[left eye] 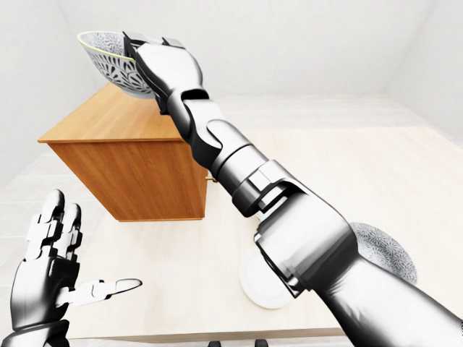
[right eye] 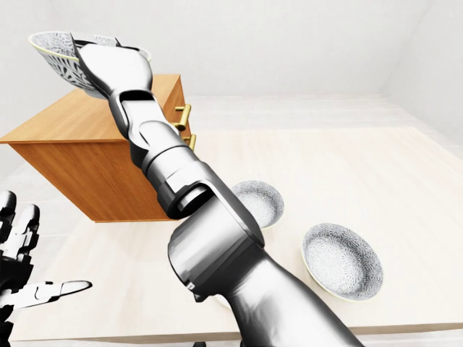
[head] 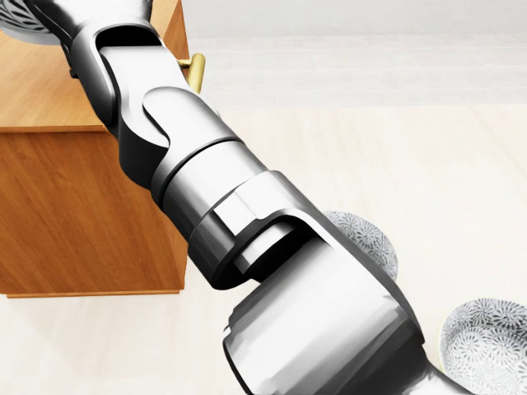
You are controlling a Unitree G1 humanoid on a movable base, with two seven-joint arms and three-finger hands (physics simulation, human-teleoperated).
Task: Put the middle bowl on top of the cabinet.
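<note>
Pale wood worktop (right eye: 391,173) across the near ground. Near left: left hand (left eye: 51,278), fingers spread apart, nothing in it. Near right, on worktop: nearer bowl (right eye: 341,259), patterned inside; just beyond it to the left, farther bowl (right eye: 259,202), partly behind the arm. Farther left: wooden cabinet (left eye: 137,170) w/ brass handles (right eye: 184,119) on its right face. Farthest, top left: right hand (left eye: 163,63) at end of outstretched arm, clamped on rim of middle bowl (left eye: 108,61). Bowl tilted, held over cabinet top; touching or not, can't tell.
</note>
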